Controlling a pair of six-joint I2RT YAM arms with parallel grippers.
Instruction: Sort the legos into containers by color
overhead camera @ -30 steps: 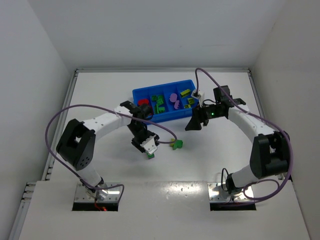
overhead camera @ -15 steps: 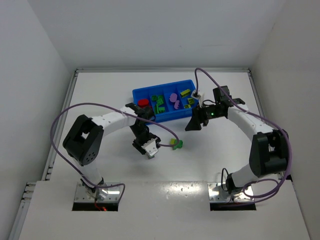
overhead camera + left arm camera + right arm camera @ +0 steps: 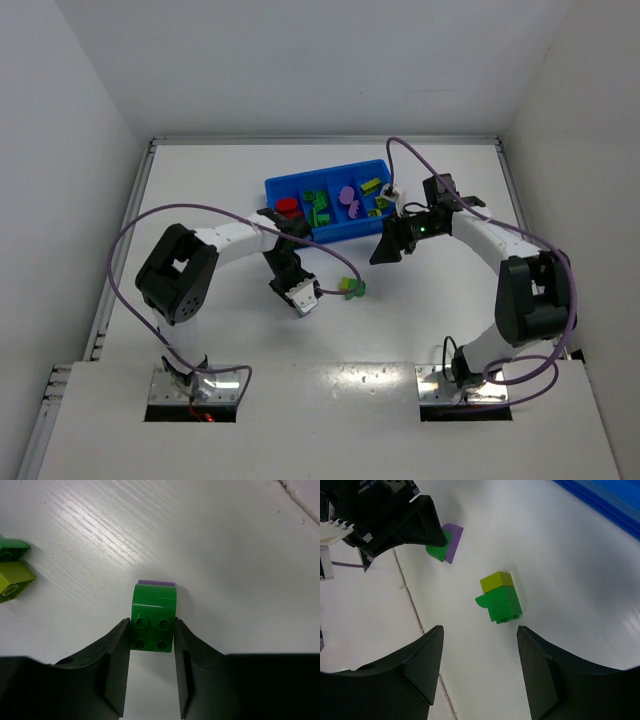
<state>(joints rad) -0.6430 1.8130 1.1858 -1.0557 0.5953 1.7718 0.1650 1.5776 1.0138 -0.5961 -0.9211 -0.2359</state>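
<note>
Left gripper (image 3: 152, 627) pinching the green brick (image 3: 154, 612), purple piece (image 3: 156, 582) against its far side; right gripper (image 3: 479, 630) spread wide over the yellow-green stack (image 3: 500, 600).

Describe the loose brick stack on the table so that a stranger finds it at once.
Start from the blue tray and look just in front of it. The stack lies alone on the white table: yellow-green on green, with no purple layer, unlike the brick in the left claw.
</note>
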